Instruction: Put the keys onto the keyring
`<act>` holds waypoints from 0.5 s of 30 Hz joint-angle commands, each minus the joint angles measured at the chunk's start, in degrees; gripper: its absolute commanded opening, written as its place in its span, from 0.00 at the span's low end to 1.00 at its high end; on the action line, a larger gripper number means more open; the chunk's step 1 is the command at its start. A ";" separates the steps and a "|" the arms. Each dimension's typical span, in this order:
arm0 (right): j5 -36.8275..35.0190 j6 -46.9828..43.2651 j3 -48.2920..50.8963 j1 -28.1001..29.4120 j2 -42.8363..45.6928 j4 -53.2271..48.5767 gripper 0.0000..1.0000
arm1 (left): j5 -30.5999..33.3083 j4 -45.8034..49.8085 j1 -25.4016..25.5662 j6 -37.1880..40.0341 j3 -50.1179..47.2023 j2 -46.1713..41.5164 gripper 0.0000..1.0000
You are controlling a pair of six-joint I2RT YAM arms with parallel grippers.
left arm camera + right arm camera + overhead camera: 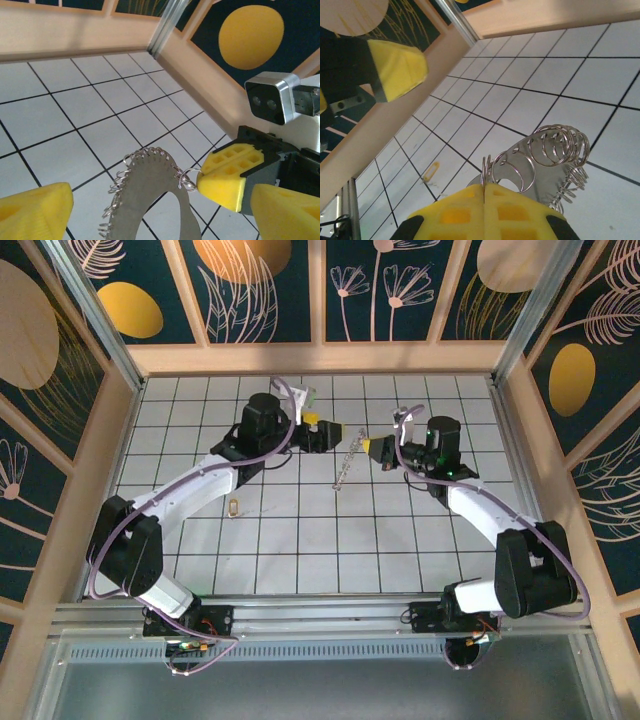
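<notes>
- keyring (346, 464): thin, silvery, hanging long and narrow above the tiled floor (300, 560), in the far half of the table, between the two grippers.
- Close up from the wrist cameras it is a flat metal plate shaped as a loop, with many small wire rings (555, 147) threaded along its edge.
- right gripper (485, 195): yellow fingers pressed together, seam closed. One of the small rings at the keyring's upper end is pinched in that seam, so the keyring hangs from this grip.
- left gripper (322, 425): just beside the top of the keyring, on its left. Its fingers (35, 212) are spread wide with the plate ahead of them. Neither pad touches it.
- key (233, 506): small, brass-gold, lying flat on a white tile. It is well apart from the keyring, close by the left arm's forearm, with neither gripper on it.
- Surroundings: white tiles with dark grout lines, and a wooden frame (320, 358) around the floor.
</notes>
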State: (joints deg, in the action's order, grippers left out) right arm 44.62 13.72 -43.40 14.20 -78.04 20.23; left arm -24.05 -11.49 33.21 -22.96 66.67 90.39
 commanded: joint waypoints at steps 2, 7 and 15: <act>6.34 -2.16 -3.67 -0.95 -0.94 3.37 0.00 | -9.49 -2.38 -1.47 3.48 0.92 0.60 0.85; 8.19 -2.81 -6.19 -1.40 -2.93 2.22 0.00 | -13.92 0.37 -1.63 6.14 3.57 1.78 0.74; 10.45 -3.87 -9.87 -1.42 -5.24 -0.82 0.00 | -18.00 2.96 -1.59 9.41 7.64 5.30 0.46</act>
State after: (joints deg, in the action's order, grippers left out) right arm 51.62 11.79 -50.26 13.15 -82.67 19.14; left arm -38.72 -10.07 31.70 -16.10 71.59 94.19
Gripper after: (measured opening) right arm 0.046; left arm 0.479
